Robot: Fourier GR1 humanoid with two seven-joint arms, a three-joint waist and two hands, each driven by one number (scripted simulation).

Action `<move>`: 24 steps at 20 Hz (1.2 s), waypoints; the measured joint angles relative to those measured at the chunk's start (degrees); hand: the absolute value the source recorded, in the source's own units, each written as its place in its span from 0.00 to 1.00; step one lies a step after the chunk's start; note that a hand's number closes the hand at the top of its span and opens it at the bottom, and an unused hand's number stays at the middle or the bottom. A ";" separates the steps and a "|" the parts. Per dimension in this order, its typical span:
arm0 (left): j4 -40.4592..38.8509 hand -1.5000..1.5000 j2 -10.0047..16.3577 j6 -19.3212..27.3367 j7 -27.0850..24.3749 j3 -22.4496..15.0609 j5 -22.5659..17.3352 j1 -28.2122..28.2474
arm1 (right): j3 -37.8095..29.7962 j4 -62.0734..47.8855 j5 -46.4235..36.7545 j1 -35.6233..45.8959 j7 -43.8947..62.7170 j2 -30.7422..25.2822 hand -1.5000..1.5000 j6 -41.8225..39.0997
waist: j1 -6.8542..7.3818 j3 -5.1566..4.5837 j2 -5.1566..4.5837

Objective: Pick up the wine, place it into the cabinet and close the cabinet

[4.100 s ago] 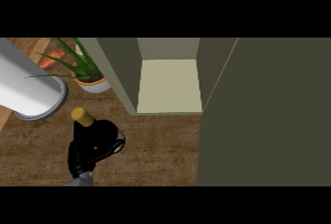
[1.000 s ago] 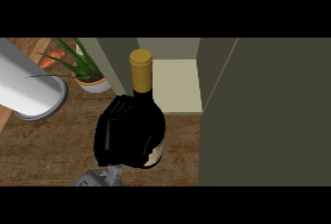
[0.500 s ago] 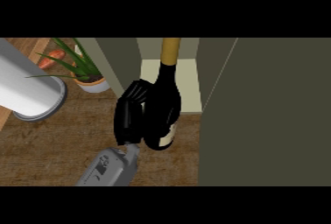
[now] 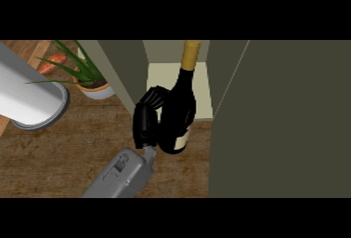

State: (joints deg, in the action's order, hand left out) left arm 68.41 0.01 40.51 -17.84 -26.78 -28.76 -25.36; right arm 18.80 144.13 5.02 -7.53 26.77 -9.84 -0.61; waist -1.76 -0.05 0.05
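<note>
Standing open, the cabinet (image 4: 123, 69) faced the bench (image 4: 61, 158), its door (image 4: 288, 121) filling the right side. The wine (image 4: 179, 107) hung at the cabinet's mouth, neck pointing inward, base over the bench. The left hand (image 4: 146, 123) was curled round the bottle's wide body. I judged the glass heavy, slick and breakable, so holding the body near its weight seemed soundest.

Glossy wine bottle (image 4: 179, 109), wood-grain counter (image 4: 68, 153)
</note>
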 measured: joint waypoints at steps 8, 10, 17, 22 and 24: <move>-9.23 1.00 -0.01 -1.48 -9.54 -0.99 -9.34 -2.57 | -1.17 -0.05 0.19 -1.80 -1.82 -0.23 0.00 -1.49 | -0.25 -0.01 -0.12; -11.16 1.00 0.00 -2.66 -10.47 -0.49 -11.82 -3.91 | -1.46 -0.10 0.23 -2.39 -2.40 -0.28 0.00 -1.93 | -0.25 -0.01 -0.13; -18.12 1.00 0.00 -5.14 -13.33 0.78 -17.49 -7.57 | -3.27 0.09 0.72 -2.81 -2.13 -0.48 0.00 -2.90 | -0.43 0.00 -0.14; -22.75 1.00 -0.01 -4.66 -13.44 1.43 -20.77 -12.63 | -3.57 -0.17 0.84 -2.97 -2.70 0.06 0.00 -3.38 | -0.39 0.01 -0.18; -25.69 1.00 0.00 -5.46 -13.09 3.17 -21.46 -15.41 | -3.76 -0.23 0.92 -3.72 -3.33 0.16 0.00 -3.86 | -0.48 0.02 -0.22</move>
State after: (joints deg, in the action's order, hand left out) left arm 42.73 0.01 35.05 -30.93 -23.62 -50.22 -40.77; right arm 15.04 143.90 5.95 -11.25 23.44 -9.69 -4.47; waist -2.24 -0.03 -0.17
